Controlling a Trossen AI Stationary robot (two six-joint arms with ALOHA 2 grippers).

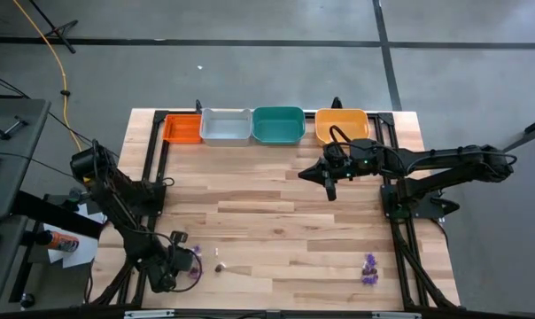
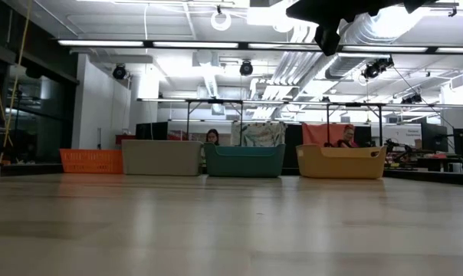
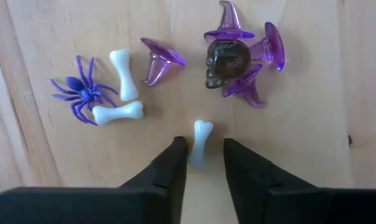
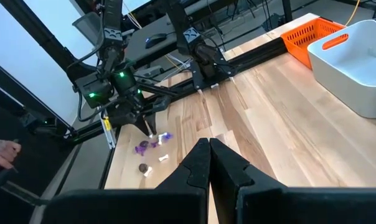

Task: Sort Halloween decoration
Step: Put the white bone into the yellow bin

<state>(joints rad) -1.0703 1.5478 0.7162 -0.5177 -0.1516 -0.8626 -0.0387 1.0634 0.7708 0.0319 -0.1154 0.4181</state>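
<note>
Left gripper (image 3: 200,155) fingers astride pale bone (image 3: 200,142).

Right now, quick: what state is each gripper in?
Left gripper: open, fingers either side of a white bone, low over the table.
Right gripper: shut, holding nothing, raised near the orange tray.

Count on the desk (image 1: 276,221): four trays along the far edge, one each red (image 1: 182,128), grey (image 1: 225,126), green (image 1: 278,125) and orange (image 1: 342,125). Left wrist view shows three pale bones (image 3: 123,74), one purple spider (image 3: 82,92), one dark skull (image 3: 227,63), four purple witch hats (image 3: 160,60). One further purple cluster (image 1: 369,269) sits near the right front; pieces not countable. Two persons (image 2: 212,137) sit beyond the trays.
</note>
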